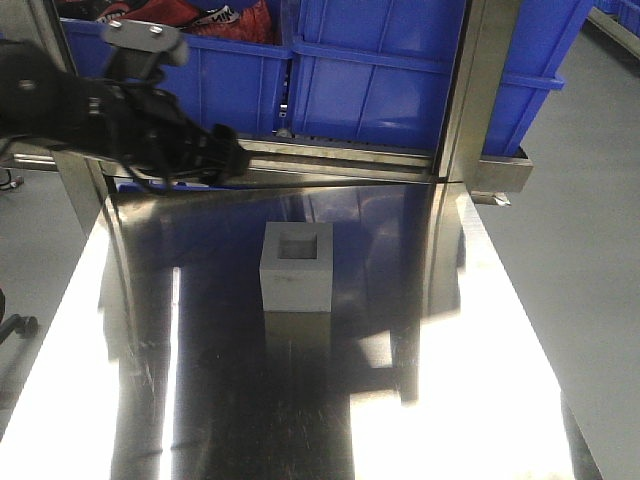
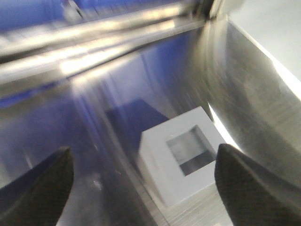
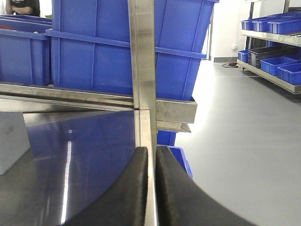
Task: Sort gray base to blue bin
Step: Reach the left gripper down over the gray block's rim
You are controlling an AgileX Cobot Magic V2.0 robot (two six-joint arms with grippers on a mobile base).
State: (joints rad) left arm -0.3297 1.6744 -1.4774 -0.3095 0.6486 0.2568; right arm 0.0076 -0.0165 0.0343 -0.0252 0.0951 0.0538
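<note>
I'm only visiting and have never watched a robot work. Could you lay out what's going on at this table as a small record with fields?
Item: gray base, standing on the table, square recess facing up
Surface: shiny steel table
Destination: blue bin, on the rack behind the table
Left arm: left gripper open, in the air behind and left of the gray base, not touching it
Right arm: right gripper shut, holding nothing, by the table's right edge
Progress: gray base not yet picked up
</note>
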